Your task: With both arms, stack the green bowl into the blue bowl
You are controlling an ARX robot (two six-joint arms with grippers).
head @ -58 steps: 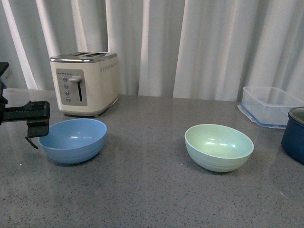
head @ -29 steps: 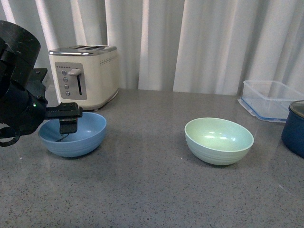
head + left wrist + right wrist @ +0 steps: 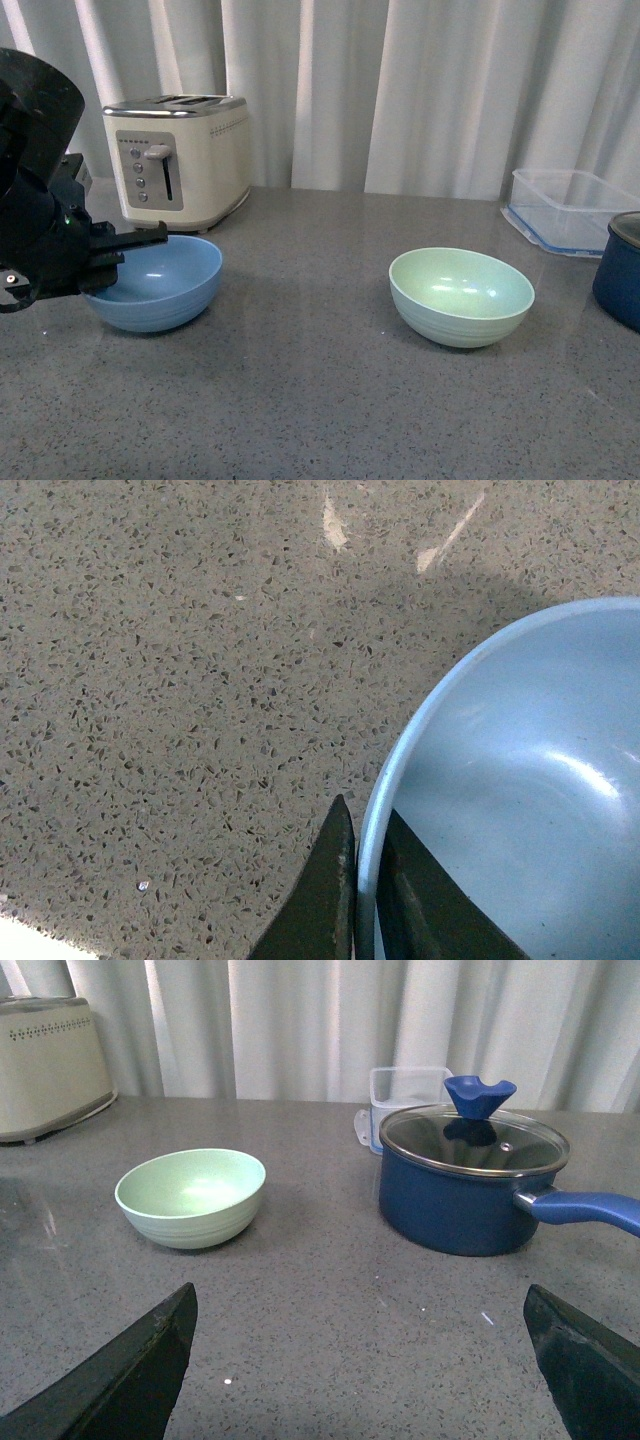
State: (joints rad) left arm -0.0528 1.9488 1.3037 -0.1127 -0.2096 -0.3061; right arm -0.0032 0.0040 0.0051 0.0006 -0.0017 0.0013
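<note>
Your left hand [image 3: 365,818] pinches the rim of the blue bowl [image 3: 520,780]; hold that grip firm and the bowl level.

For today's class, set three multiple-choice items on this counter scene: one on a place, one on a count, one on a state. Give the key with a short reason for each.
1. What stands just behind the blue bowl?
A. the toaster
B. a navy pot
C. a clear container

2. How many bowls are on the counter?
A. one
B. two
C. three

3. How do the jaws of the left arm stand?
A. wide open over bare counter
B. closed on the blue bowl's rim
C. closed on the toaster's lever

Key:
1 A, because the toaster sits right behind that bowl, by the curtain.
2 B, because only the blue bowl and the green bowl are there.
3 B, because the left wrist view shows one jaw inside the rim and one outside, pressed close to it.
</note>
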